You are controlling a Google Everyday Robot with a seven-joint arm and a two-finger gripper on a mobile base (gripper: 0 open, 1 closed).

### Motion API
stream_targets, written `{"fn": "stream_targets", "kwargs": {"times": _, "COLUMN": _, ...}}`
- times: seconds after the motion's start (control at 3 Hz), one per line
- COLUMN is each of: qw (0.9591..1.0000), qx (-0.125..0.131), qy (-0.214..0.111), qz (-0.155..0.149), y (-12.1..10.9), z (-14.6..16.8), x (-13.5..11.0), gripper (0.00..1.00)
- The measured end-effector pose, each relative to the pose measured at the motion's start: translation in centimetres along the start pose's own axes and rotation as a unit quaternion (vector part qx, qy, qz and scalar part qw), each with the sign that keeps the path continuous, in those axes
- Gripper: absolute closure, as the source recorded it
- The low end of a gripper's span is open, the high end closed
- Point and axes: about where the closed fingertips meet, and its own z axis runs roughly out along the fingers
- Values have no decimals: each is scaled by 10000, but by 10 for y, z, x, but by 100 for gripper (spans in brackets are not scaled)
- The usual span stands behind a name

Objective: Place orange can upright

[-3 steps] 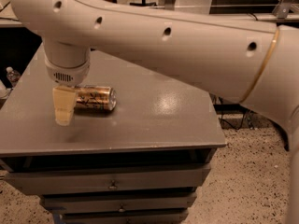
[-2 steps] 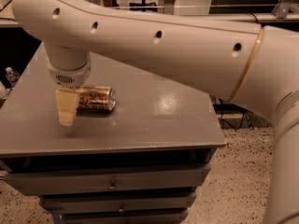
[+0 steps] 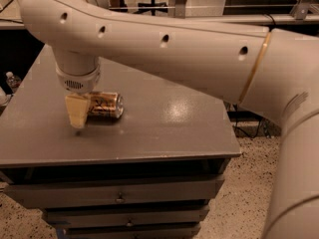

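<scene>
The can is seen lying on its side on the table, left of centre; it is not yet upright. The gripper is positioned at the can's left end, low over the table; whether it is closed on the can cannot be told. Compared with a second ago, the gripper is found shifted slightly right, against the can's end; the can is unmoved. A grasp is judged to be in progress; lifting and turning remain.

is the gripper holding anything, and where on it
Cannot tell. The gripper is down at the left end of the can, which lies on its side on the table; a grip there doesn't show.
</scene>
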Motion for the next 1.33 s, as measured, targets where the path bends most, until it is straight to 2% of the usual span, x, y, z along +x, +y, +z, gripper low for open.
{"fn": "stream_targets", "kwargs": {"times": 0.67, "qw": 9999, "qx": -86, "qy": 8, "qz": 53, "y": 0, "z": 5, "x": 1, "gripper": 65}}
{"fn": "stream_targets", "kwargs": {"times": 1.0, "qw": 9996, "qx": -106, "qy": -221, "qz": 117, "y": -4, "z": -5, "x": 0, "gripper": 88}}
{"fn": "stream_targets", "kwargs": {"times": 1.33, "qw": 9951, "qx": -154, "qy": -949, "qz": 211, "y": -13, "z": -26, "x": -4, "gripper": 100}}
